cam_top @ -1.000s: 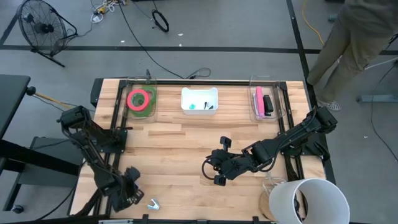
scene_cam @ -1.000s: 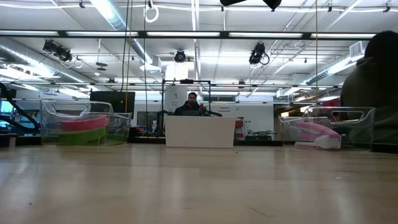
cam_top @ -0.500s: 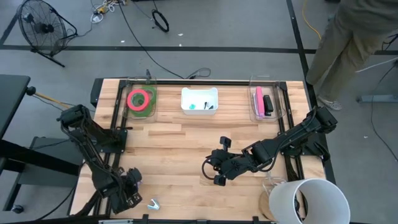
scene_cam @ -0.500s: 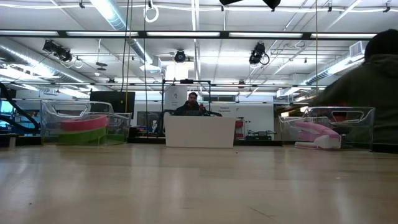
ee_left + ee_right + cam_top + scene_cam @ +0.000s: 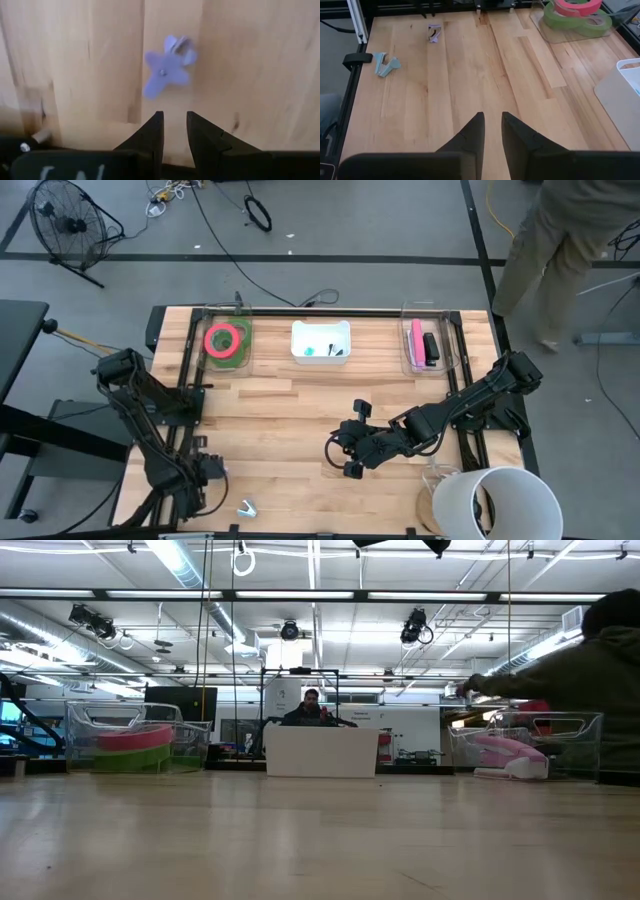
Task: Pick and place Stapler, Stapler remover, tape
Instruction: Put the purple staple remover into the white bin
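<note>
The stapler remover (image 5: pixel 169 67), a small pale lilac claw-shaped piece, lay flat on the bare planks near the table's (image 5: pixel 300 420) front-left edge, just beyond the left gripper (image 5: pixel 174 131), whose fingers stood nearly together with only a narrow slot between them and nothing held. A second, blue-grey remover (image 5: pixel 386 64) sat apart from it, close to the table's edge rail. The tape (image 5: pixel 226 340), a red-pink roll stacked on green ones, rested in the clear tray (image 5: pixel 243 356) at the back left; the pink stapler (image 5: pixel 417 341) and a dark one (image 5: pixel 431 346) lay in the clear tray (image 5: pixel 453 362) at the back right, with a white bin (image 5: pixel 320 356) between the two trays. The right gripper (image 5: pixel 491 131) hung over the middle of the table, fingers likewise almost closed and empty. A person (image 5: pixel 560 250) stood by the table's back-right corner. The risk, as I judged it, was that the left fingers were too close together to straddle the remover: coming down like that they would probably strike its top or nudge it along the wood, and a thin, flat piece could skid toward the nearby edge or slip out of a shallow pinch. No brand, label or legible writing showed on any of the task's objects.
</note>
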